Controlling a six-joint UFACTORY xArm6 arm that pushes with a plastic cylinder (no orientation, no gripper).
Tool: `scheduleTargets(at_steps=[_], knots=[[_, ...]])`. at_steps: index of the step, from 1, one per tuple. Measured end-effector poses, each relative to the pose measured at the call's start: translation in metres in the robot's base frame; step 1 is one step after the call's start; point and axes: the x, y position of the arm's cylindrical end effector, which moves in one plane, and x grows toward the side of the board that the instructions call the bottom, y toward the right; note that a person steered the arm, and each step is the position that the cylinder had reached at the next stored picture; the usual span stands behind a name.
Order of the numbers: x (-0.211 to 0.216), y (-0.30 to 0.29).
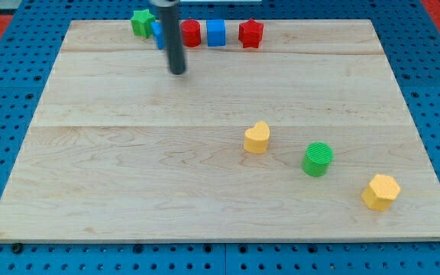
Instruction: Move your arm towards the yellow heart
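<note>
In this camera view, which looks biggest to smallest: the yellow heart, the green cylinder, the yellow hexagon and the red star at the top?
1. Yellow hexagon
2. Green cylinder
3. Yellow heart and red star: too alike to rank.
The hexagon sits nearest the view's bottom, so closeness to the camera may inflate it; the true order is unsure.

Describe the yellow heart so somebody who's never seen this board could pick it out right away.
On the wooden board, look right of centre in the lower half, where three blocks run diagonally down toward the view's right. The yellow heart is the upper-left one, before the green cylinder and yellow hexagon. Unlike the hexagon, it has a notched top. My tip is far up-left.
</note>
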Motion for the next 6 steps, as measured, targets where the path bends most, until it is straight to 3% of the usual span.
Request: scheduleTargets(at_steps=[2,4,5,6], knots=[[0.08,0.142],[0.17,0.124],[0.177,0.088],[0.154,0.1]])
